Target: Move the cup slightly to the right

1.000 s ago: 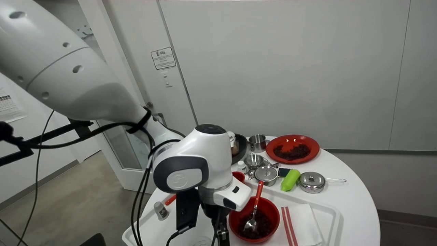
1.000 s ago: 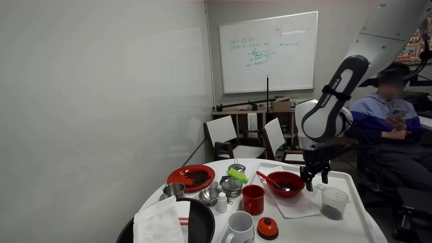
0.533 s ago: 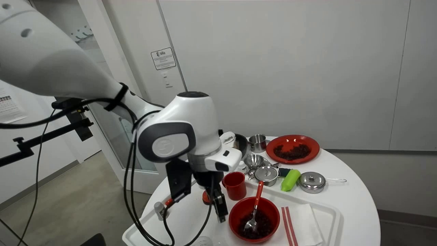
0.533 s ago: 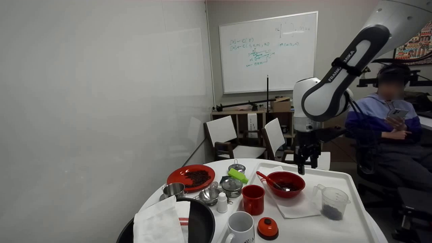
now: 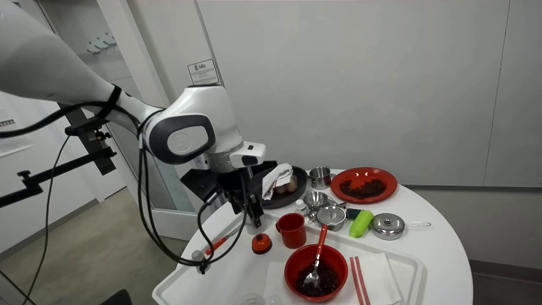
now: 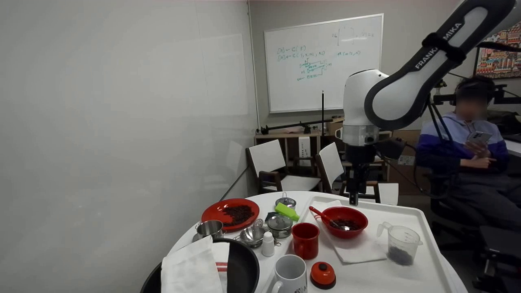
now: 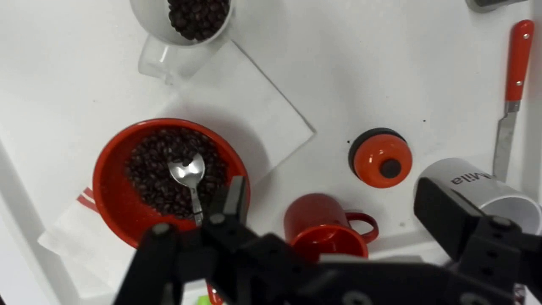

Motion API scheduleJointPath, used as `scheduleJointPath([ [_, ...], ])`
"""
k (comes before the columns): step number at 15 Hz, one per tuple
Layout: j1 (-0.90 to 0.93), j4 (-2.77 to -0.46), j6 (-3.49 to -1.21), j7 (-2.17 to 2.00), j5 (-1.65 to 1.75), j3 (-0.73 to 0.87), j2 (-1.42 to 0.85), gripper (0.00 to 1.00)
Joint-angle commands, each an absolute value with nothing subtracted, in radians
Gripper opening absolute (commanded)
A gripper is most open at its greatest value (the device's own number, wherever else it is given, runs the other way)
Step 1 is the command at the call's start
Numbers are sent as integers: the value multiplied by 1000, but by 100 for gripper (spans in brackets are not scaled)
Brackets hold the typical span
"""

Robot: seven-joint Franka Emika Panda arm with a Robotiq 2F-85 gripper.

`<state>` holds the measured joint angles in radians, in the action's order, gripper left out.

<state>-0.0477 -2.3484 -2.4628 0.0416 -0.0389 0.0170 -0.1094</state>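
Observation:
Three cups show, and I cannot tell which one is meant. A red mug (image 5: 292, 231) stands upright by the tray's edge, also in an exterior view (image 6: 305, 241). A white mug (image 6: 290, 273) stands near it. A clear measuring cup (image 6: 403, 246) with dark beans stands on the tray. In the wrist view the red mug (image 7: 311, 214) appears between and below the fingers, the white mug (image 7: 446, 174) is partly behind a finger, and the measuring cup (image 7: 147, 17) is cut off at the top. My gripper (image 7: 336, 204) is open and empty, raised above the tray (image 5: 169, 292).
A red bowl (image 5: 292, 277) of beans with a spoon stands on the tray by a white napkin (image 5: 379, 275). An orange dome (image 6: 323, 274), a knife (image 7: 518, 63), a black pan (image 6: 244, 260), metal pots (image 6: 280, 226) and a red plate (image 6: 209, 213) are around. A person (image 6: 460, 142) sits behind.
My gripper has risen from low beside the bowl and measuring cup and moved leftward in both exterior views. The red mug, hidden before in one view, now shows. The cups have not moved.

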Motion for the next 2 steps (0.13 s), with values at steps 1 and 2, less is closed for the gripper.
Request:
scheduleJointPath([
  [1, -38, -2347, -2460, 42, -39, 16, -103, 100],
  [2, -36, -2348, -2460, 44, -39, 14, -100, 100],
])
